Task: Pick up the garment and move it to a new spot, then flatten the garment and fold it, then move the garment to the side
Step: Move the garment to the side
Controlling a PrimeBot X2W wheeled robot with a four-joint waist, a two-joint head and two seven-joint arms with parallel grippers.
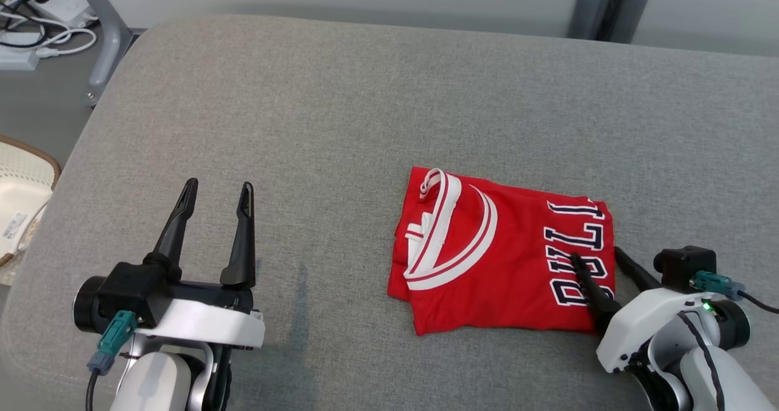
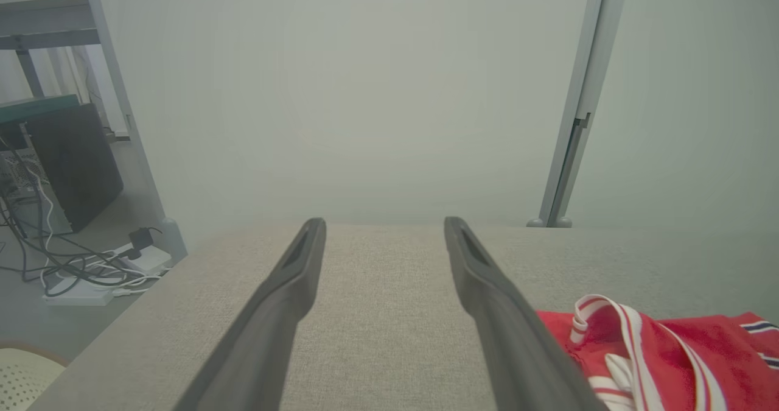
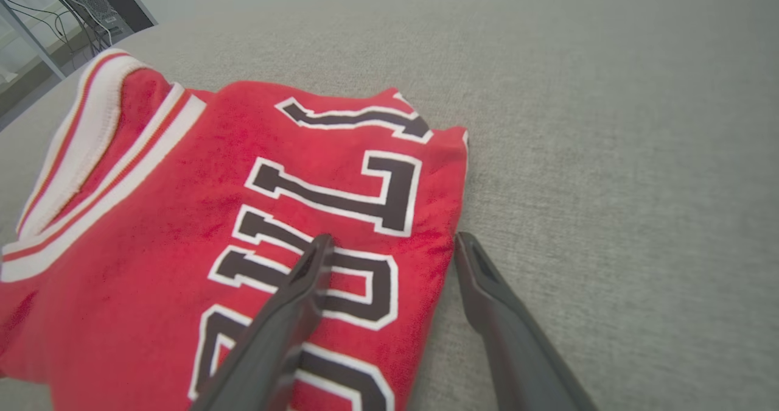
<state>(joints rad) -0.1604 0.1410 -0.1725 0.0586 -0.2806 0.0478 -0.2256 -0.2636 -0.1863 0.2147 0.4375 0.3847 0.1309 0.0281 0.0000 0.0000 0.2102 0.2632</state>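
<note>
Since the red basketball jersey with white trim and dark block lettering (image 1: 505,259) lies folded into a compact rectangle on the grey fabric-covered counter (image 1: 365,94), right of centre and close to our right arm, we judge that only the move to the side is left.

Our right end effector (image 1: 596,254) is spread wide and grips nothing. Its 2 fingers straddle the jersey's right edge, 1 over the lettering and 1 over bare grey fabric just beside the hem. We read this placement as deliberate: closing there should pinch the stacked layers together, so the fold survives the move. We cannot tell whether the fingertips touch the cloth.

Our left end effector (image 1: 219,184) sits well apart to the left, equally wide open and empty, leaving the jersey to 1 arm.
</note>
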